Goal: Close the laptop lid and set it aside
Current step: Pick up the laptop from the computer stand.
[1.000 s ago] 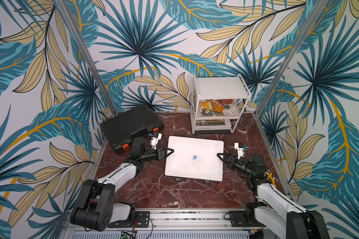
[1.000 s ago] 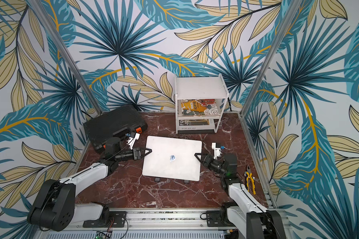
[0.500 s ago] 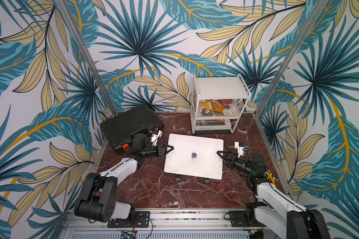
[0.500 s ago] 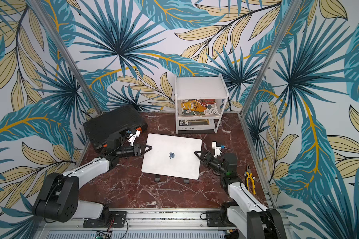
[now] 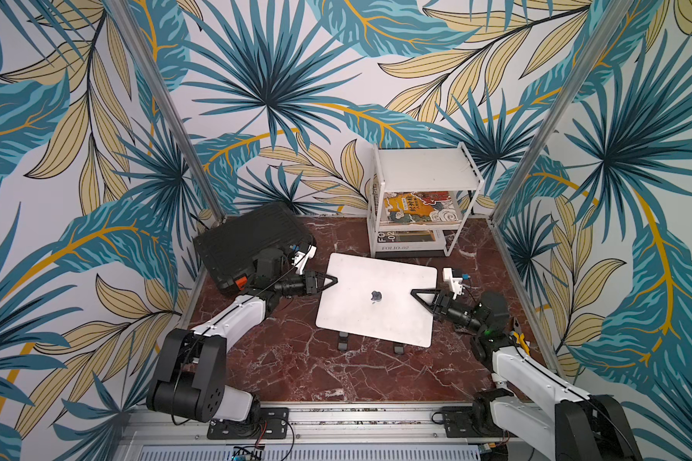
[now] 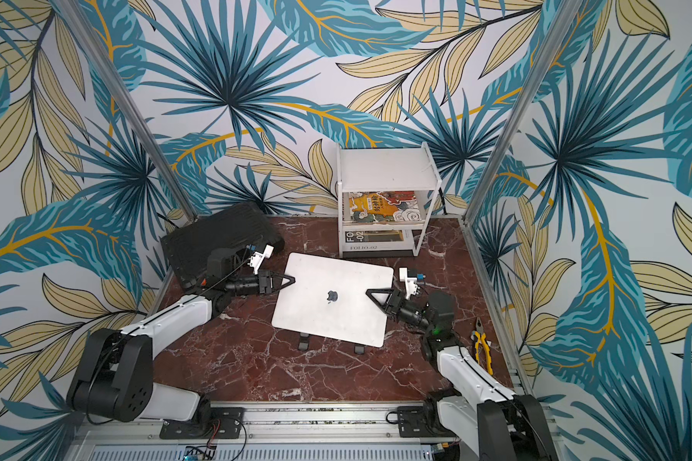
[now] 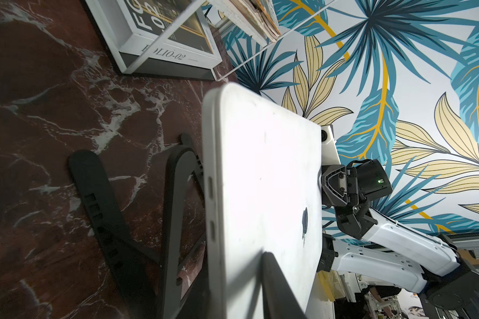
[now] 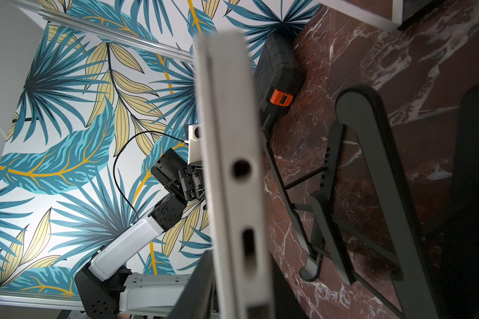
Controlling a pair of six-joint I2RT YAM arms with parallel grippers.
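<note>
Between the arms in both top views, the thin silver-white aluminium laptop (image 5: 376,315), its lid (image 6: 332,315) shut, sits above a black folding stand (image 5: 342,342); left gripper (image 5: 334,281) and right gripper (image 5: 414,292) clamp its side edges. Left wrist: white metal shelf rack (image 7: 233,19) stands beyond. Right wrist: black ribbed plastic case (image 8: 277,63) lies behind

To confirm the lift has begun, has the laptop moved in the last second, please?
Yes, slightly: the laptop has edged toward the white shelf rack behind it.

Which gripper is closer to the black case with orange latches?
Left. The left gripper holds the laptop edge next to the black case; the right gripper holds the opposite edge, across the laptop from it.
</note>
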